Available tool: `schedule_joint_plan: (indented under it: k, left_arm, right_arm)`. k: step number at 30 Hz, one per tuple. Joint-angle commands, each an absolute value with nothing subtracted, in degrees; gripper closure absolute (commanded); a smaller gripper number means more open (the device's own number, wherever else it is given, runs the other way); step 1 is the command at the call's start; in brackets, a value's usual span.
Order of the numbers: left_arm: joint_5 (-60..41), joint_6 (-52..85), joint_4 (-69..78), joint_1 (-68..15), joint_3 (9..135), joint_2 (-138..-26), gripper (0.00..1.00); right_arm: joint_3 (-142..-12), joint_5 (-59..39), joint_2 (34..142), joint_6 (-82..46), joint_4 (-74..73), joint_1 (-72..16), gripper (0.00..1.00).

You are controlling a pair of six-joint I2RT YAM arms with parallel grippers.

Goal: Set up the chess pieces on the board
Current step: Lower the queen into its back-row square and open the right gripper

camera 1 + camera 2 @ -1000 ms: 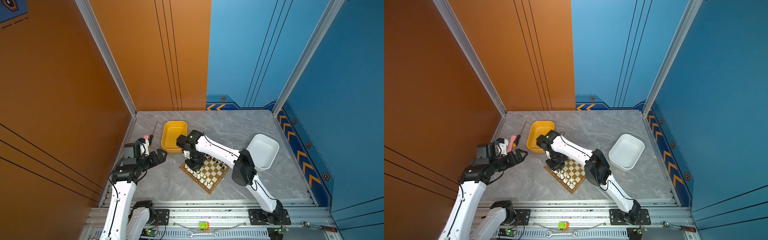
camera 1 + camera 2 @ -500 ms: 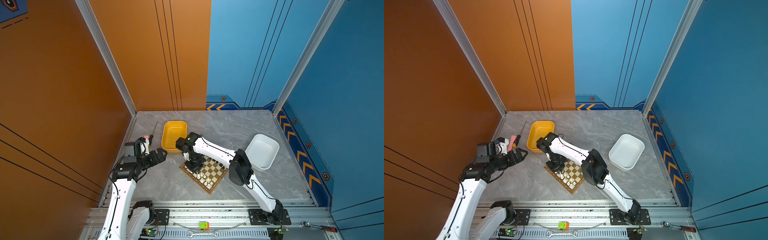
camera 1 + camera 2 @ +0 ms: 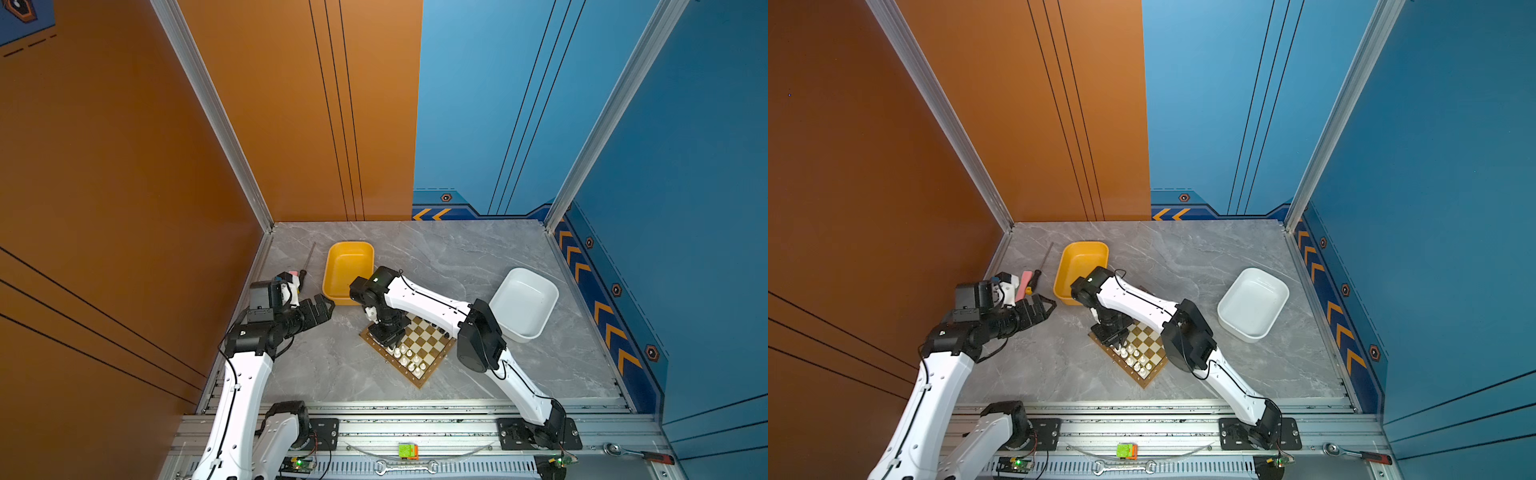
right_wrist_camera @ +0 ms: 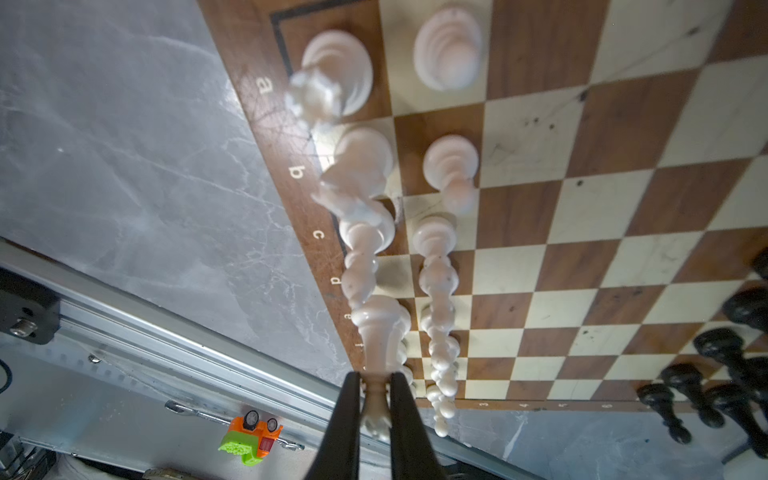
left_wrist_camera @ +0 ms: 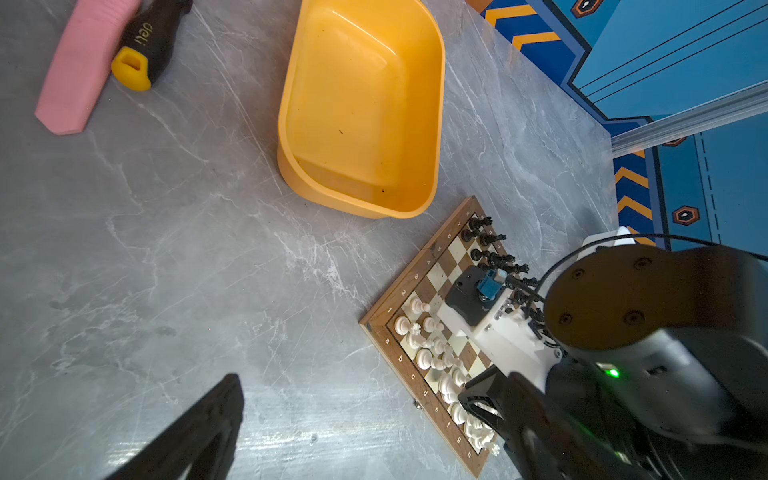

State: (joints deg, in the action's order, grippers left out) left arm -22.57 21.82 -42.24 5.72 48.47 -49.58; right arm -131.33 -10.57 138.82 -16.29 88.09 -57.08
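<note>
The board (image 3: pixel 419 382) (image 3: pixel 1144 382) lies at an angle on the grey table. White chess pieces (image 3: pixel 409 359) (image 5: pixel 428 345) fill two rows at its near side, and black pieces (image 5: pixel 490 245) (image 4: pixel 715 386) stand at its far side. My right gripper (image 3: pixel 388 338) (image 4: pixel 375 380) hangs over the white rows, shut on the top of a tall white piece (image 4: pixel 380 324). That piece's base is in the edge row by the letter e. My left gripper (image 3: pixel 322 305) (image 5: pixel 349 386) is open and holds nothing, left of the board near the yellow tray.
An empty yellow tray (image 3: pixel 348 270) sits behind the board, and an empty white tray (image 3: pixel 524 301) sits to the right. A pink block (image 5: pixel 79 70) and a screwdriver (image 5: pixel 145 45) lie by the left wall. A metal rail (image 3: pixel 415 419) runs along the front edge.
The right arm has hardly moved over the board, with its gripper still shut on the piece. The left arm has not moved.
</note>
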Motion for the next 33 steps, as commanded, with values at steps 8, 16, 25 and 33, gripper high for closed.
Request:
schedule_joint_plan:
  k: [8,16,25,33]
  left_arm:
    - [-23.4,20.1,-42.9,6.1,50.4,-49.8,0.02]
    - [-24.2,19.9,-42.8,6.1,50.8,-50.5,0.02]
    - [-24.4,20.0,-42.3,6.0,50.5,-51.1,0.02]
    - [-24.3,19.9,-42.2,6.3,51.4,-51.4,0.02]
  right_arm:
    - [-133.2,-9.0,141.6,-15.8,90.3,-57.3,0.87]
    - [-133.4,-9.1,141.8,-15.6,90.3,-56.9,0.79]
    - [-135.2,-9.4,142.0,-15.5,90.1,-56.4,0.72]
    - [-137.6,-10.2,141.2,-15.4,89.9,-55.6,0.68]
